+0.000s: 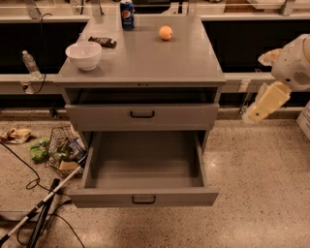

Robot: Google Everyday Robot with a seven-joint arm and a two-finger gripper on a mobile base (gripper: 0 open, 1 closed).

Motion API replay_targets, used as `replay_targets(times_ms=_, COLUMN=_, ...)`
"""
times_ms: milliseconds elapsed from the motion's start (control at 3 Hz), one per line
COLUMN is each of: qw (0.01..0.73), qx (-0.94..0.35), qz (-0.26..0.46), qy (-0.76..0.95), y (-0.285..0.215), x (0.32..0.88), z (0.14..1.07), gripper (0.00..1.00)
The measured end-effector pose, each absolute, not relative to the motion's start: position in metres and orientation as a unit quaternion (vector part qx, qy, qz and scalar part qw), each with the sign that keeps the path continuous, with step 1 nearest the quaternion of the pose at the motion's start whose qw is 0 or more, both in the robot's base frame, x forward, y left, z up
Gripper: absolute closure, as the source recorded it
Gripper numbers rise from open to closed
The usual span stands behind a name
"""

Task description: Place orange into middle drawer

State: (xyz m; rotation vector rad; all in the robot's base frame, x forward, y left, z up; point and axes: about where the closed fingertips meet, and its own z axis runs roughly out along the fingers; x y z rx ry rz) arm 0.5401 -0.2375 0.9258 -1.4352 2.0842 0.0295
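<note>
The orange (165,32) sits on the far part of the grey cabinet's top (145,63), right of centre. Under the top, an upper drawer (142,115) stands slightly out. The drawer below it, second from the top (145,167), is pulled wide open and holds nothing. My gripper (259,107), cream-coloured, hangs from the white arm (294,63) to the right of the cabinet, higher than the upper drawer. It is well apart from the orange and holds nothing that I can see.
A white bowl (84,54), a dark snack bar (102,41) and a blue soda can (127,8) stand on the cabinet top's left and back. A wire basket with litter (63,152), cables and a pole (34,208) lie on the floor at left. A water bottle (30,63) stands on a ledge.
</note>
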Motion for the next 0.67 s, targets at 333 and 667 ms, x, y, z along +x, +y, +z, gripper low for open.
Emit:
replay_targets(times_ms=333, qw=0.392, qx=-0.503, qz=0.021, qy=0.77, y=-0.237, x=0.606, z=0.929, gripper=0.0)
replay_targets(times_ms=667, qw=0.451, qx=-0.45, qz=0.052, qy=0.769, y=-0.234, x=0.667, z=0.926, gripper=0.0)
